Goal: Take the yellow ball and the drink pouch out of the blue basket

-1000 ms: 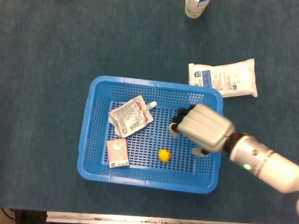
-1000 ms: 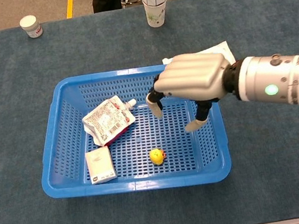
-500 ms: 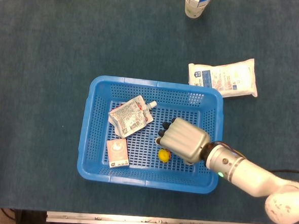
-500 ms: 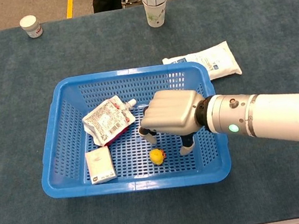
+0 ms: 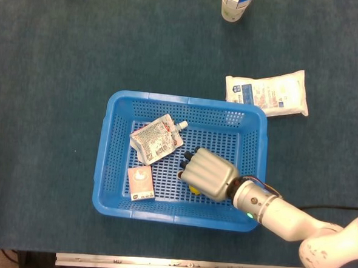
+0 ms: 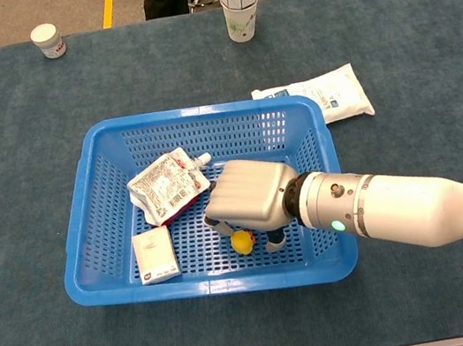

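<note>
One small yellow ball (image 6: pixel 242 242) (glossy, round) sits under the robot hand (image 6: pixel 248 195).

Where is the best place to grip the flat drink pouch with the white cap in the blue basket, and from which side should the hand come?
Probably across the drink pouch body, from above. It lies flat on the blue plastic basket floor, white cap toward the far right, so the broad printed face is the open surface. The walls block side approaches.

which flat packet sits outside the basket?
The white-and-blue packet, on the table beyond the blue basket. The drink pouch and small carton lie inside it.
</note>
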You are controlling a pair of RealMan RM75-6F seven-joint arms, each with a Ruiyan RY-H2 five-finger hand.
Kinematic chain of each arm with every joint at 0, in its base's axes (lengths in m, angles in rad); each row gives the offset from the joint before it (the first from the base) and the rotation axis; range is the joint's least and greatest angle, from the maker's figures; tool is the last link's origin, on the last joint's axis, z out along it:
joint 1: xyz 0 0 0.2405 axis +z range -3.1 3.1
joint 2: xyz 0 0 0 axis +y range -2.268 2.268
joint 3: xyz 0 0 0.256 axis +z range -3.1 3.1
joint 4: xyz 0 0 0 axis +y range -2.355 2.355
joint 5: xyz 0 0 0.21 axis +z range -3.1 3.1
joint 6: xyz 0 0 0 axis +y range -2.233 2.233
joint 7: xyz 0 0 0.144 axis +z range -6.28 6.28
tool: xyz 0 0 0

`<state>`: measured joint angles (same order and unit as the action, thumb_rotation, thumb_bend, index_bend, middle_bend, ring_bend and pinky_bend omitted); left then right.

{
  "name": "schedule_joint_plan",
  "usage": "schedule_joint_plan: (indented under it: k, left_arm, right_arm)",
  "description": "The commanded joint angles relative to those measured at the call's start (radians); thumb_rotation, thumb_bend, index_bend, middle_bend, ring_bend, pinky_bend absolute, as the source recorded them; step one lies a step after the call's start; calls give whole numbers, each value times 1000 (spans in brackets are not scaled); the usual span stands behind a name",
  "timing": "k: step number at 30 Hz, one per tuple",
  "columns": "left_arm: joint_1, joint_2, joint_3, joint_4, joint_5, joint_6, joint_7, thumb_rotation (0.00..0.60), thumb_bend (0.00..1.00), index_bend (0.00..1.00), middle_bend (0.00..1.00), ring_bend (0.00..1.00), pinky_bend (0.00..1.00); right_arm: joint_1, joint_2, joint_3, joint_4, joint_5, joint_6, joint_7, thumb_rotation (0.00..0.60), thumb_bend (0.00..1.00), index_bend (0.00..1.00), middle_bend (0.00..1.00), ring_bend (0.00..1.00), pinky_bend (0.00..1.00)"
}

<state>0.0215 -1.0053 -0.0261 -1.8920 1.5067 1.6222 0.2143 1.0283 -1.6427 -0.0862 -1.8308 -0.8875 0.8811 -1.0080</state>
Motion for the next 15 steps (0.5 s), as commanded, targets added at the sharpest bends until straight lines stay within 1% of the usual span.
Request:
schedule_joint_plan:
  k: [1, 9, 15]
  left_arm:
    - [1, 1, -1, 1, -2, -1, -3, 600, 270, 398, 422, 306, 298]
    - [2, 1, -6, 6, -8, -2, -8, 600, 270, 398, 422, 306, 298]
    - [4, 0, -8, 7, -11, -2, -12, 600, 270, 398, 422, 306, 298]
  right_arm:
    - [9, -12, 3, 10, 11, 7, -5, 600, 108, 442, 407, 278, 441]
    - [34, -39, 5, 28, 40, 15, -18, 600, 128, 450, 407, 278, 441]
    - [51, -52, -9, 34, 53, 23, -38, 600, 143, 482, 411, 278, 441]
